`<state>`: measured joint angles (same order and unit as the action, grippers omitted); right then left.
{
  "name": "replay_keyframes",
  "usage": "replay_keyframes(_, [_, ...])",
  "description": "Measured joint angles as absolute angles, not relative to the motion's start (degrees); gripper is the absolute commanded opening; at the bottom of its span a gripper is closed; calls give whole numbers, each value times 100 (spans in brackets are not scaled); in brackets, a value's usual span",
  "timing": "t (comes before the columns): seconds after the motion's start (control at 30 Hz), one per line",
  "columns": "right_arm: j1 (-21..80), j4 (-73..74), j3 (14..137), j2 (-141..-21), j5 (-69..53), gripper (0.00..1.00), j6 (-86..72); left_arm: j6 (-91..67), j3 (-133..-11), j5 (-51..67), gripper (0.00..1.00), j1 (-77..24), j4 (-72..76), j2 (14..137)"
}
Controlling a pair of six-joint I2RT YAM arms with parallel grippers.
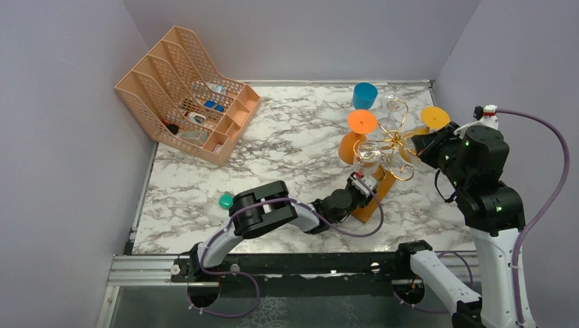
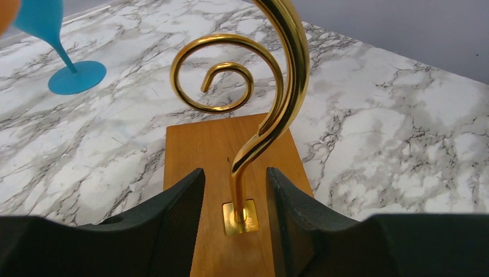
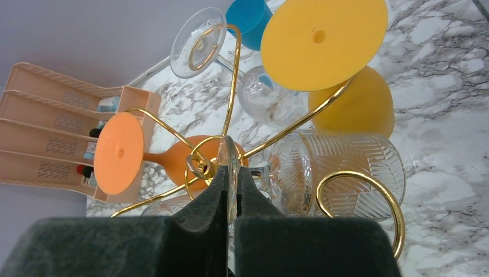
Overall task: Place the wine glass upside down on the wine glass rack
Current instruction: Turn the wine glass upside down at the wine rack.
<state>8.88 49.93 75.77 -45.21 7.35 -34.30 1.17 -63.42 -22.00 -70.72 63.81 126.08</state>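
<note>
Right end effector point(image 3: 232, 179) clamps the wine glass point(image 3: 337, 156) foot; left end effector point(image 2: 235, 176), apart, straddles the rack point(image 2: 207, 144) post

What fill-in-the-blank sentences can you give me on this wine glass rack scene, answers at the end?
The right fingers are shut on the foot of a ___ wine glass. The left fingers stand ___, one each side of a gold wire of the wine glass rack. The glass standing upright on the table is ___. The peach file organiser sits at the table's far ___ corner.
Missing words: clear; open; blue; left.
</note>
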Motion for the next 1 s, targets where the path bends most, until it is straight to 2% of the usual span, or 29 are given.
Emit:
replay_keyframes(0.43, [888,5129,7577,-4327,556,1,-3275,36,-6816,-2193,33,-7102,6368,13146])
replay_keyframes(0.67, [888,5131,7577,-4320,499,1,-3234,82,-7085,-2412,15,-7083,6296,13321])
replay_keyframes(0.77, [888,5131,7577,-4322,495,1,-3232,91,-7190,-2541,1,-7085,6169,13345])
replay_keyframes(1.0, [888,5124,7579,-4333,486,1,-3247,167,-7264,-2718,0,-7122,6069,13356])
